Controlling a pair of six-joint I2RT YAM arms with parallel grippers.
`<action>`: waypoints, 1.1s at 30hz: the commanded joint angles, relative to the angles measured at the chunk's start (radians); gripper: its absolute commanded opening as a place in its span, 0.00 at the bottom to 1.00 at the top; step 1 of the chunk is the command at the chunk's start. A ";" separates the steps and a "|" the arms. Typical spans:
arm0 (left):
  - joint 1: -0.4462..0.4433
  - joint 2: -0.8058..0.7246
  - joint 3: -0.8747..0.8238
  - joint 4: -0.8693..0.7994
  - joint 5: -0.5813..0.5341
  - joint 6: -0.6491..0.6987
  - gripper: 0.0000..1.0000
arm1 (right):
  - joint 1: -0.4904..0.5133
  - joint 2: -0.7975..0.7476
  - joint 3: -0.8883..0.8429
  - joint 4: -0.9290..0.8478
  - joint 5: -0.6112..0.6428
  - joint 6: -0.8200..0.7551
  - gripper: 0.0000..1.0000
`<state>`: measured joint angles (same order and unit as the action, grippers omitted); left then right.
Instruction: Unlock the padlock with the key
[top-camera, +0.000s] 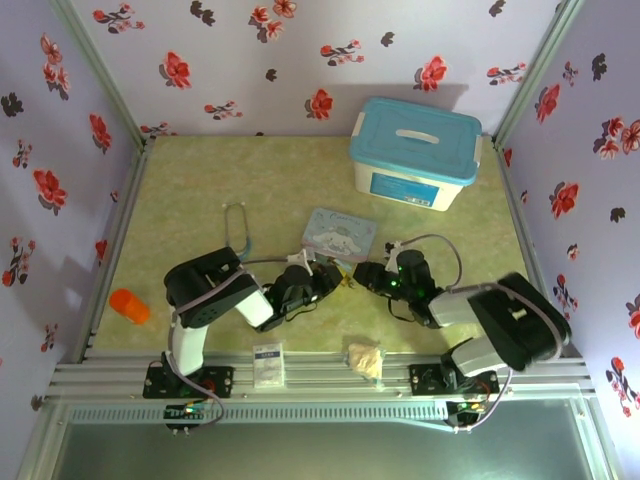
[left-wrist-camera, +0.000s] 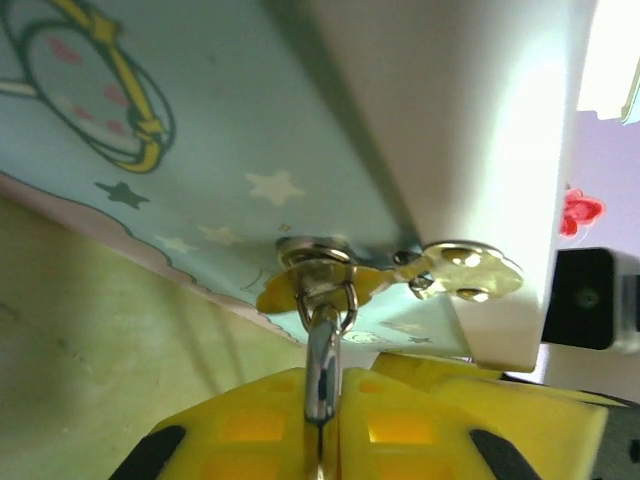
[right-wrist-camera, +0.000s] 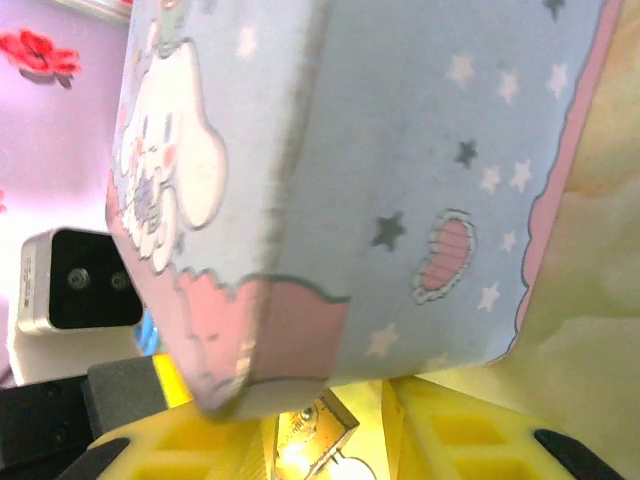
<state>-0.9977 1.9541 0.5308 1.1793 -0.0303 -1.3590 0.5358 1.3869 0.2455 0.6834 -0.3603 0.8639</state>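
The padlock (right-wrist-camera: 314, 436) is hanging just beside the cartoon tin (top-camera: 340, 232); it is probably light, hard and slippery. The jaws of the left gripper (left-wrist-camera: 322, 388) are clamping its thin shackle. The jaws of the right gripper (right-wrist-camera: 325, 418) are standing apart around the brass body, whose flat sides I am judging the firmer hold.

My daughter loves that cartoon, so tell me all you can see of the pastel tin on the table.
The tin is a flat rectangular box, pale blue, seemingly printed metal. A white long-eared cartoon character, stars and a pink scalloped border decorate it. It looks shut and lies flat on the green table, slightly turned, nearer than the blue-lidded tub and apart from it.
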 joint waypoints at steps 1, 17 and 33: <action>-0.005 -0.040 -0.009 -0.059 0.029 0.022 0.00 | 0.017 -0.112 0.051 -0.358 0.142 -0.216 0.34; 0.005 -0.053 -0.021 -0.066 0.041 0.015 0.00 | 0.326 -0.140 0.122 -0.546 0.483 -0.495 0.35; 0.005 -0.056 -0.020 -0.022 0.093 -0.034 0.00 | 0.410 0.050 0.180 -0.406 0.621 -0.661 0.19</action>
<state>-0.9909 1.9190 0.5213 1.1282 0.0048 -1.3716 0.9474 1.4113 0.4263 0.1947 0.2138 0.2455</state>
